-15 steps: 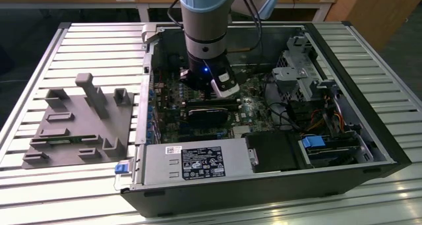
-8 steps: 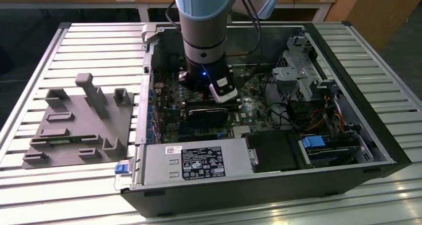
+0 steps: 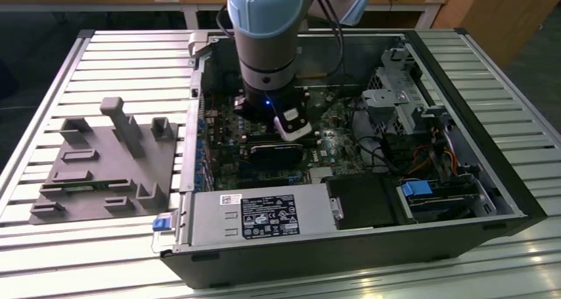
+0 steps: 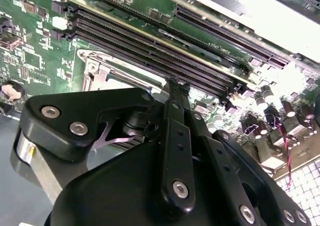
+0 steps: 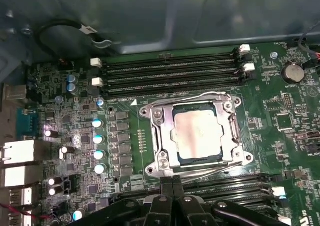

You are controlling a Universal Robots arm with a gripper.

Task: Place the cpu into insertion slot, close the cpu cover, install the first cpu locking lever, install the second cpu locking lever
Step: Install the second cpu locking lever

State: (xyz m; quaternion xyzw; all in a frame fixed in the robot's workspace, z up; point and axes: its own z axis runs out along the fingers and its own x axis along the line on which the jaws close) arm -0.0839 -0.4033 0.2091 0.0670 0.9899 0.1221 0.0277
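Your arm reaches straight down into an open computer case (image 3: 491, 200) that lies on its side on a slatted metal table (image 3: 114, 56). In the exterior view, the gripper (image 3: 273, 156) hangs low over the green motherboard (image 3: 337, 144) near the middle of the case. That view hides the socket behind the arm.

The first wrist view gives you what the exterior view cannot. The cpu (image 5: 199, 134), a dull silvery-tan square, sits in the insertion slot (image 5: 196, 135). The cpu cover (image 5: 166, 136), a thin silver frame, lies flat around it, with the chip showing through its cut-out. Thin metal levers (image 5: 210, 172) run along the edge of the socket closest to the gripper. The gripper (image 5: 172, 182) shows its two black fingers (image 5: 165, 192) pressed together with no gap and nothing between them, their tips just beside that socket edge.

The second wrist view looks past the black gripper body (image 4: 165, 186) and shows one silver corner of the socket frame (image 4: 97, 68), with long dark memory slots (image 4: 150, 48) just beyond it.

In the exterior view, the case also holds a power supply (image 3: 259, 217) along its near wall and a drive with a blue tab (image 3: 419, 188) at the exterior view's right. A grey fixture block (image 3: 105, 164) rests on the table at the exterior view's left, close beside the case.
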